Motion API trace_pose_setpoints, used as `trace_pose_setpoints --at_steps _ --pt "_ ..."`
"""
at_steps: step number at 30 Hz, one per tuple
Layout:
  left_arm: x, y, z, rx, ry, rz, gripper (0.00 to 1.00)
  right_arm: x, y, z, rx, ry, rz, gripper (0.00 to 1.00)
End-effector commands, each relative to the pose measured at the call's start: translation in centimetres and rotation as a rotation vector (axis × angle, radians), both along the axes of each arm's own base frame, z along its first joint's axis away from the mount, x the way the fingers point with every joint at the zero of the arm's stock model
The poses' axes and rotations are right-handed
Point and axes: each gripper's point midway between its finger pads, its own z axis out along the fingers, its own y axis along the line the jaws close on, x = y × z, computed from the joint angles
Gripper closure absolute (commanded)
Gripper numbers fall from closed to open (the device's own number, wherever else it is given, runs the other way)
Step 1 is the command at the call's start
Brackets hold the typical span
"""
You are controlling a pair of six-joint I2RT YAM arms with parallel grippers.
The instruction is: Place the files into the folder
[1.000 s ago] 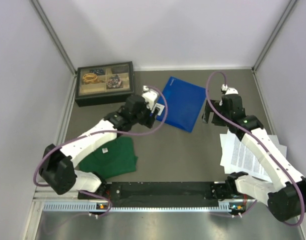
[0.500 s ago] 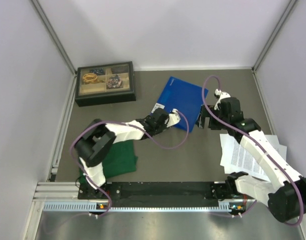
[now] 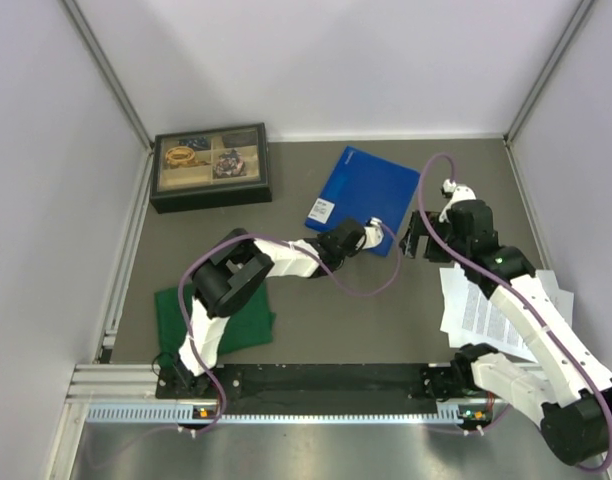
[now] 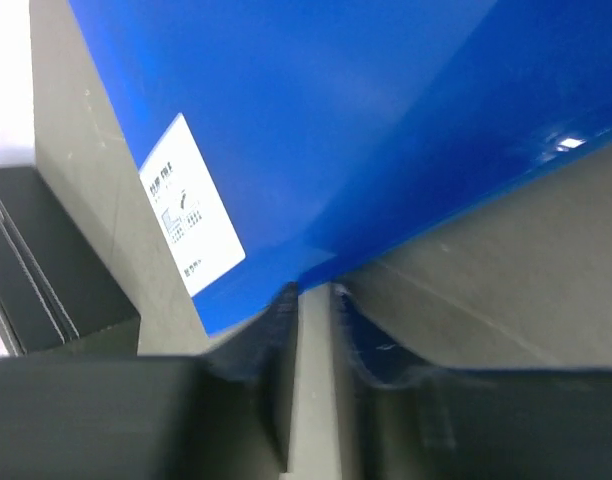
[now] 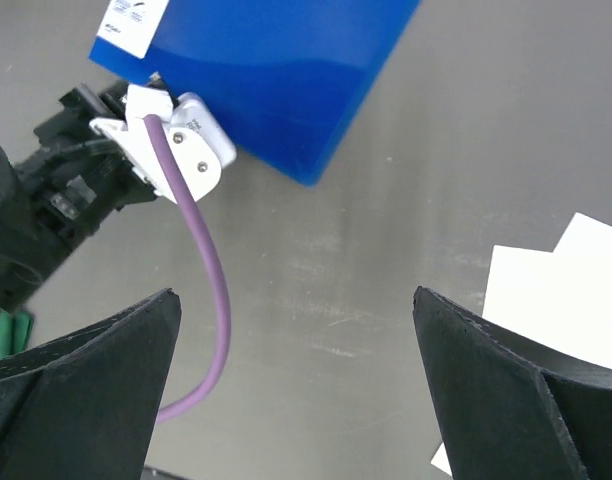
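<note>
The blue folder (image 3: pixel 371 190) lies shut at the middle back of the table, its white label (image 3: pixel 321 212) near the left corner. My left gripper (image 3: pixel 371 236) reaches low to the folder's near edge, and in the left wrist view its jaws (image 4: pixel 312 290) stand almost together, with nothing between them, at that edge of the folder (image 4: pixel 336 120), which sits slightly raised off the table. The files (image 3: pixel 486 315), white printed sheets, lie at the right under my right arm. My right gripper (image 3: pixel 418 234) hovers wide open over bare table (image 5: pixel 294 295) between folder (image 5: pixel 276 70) and files (image 5: pixel 566 290).
A black compartment box (image 3: pixel 210 165) holding small trinkets stands at the back left. A folded green shirt (image 3: pixel 221 315) lies near the front left by the left arm's base. The left arm's purple cable (image 5: pixel 211 280) loops over the table below the folder.
My left arm swung right and down to the folder's near edge and its jaws closed there. The folder shifted slightly. My right gripper stayed open and moved little.
</note>
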Motion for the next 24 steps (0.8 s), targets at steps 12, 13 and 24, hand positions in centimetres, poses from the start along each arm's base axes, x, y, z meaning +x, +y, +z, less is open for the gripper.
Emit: trace_pose_setpoints --at_steps 12,13,24 --pt "-0.8 -2.3 0.6 -0.201 0.091 0.059 1.0 5.4 0.3 -3.0 0.204 0.132 -0.232 0.01" --pt "-0.9 -2.4 0.9 -0.217 0.094 0.057 1.0 5.9 0.2 -3.1 0.207 0.138 -0.239 0.01" --pt "-5.3 -4.2 5.1 -0.477 0.397 -0.079 0.35 9.7 0.4 -5.9 0.189 0.213 -0.162 0.01"
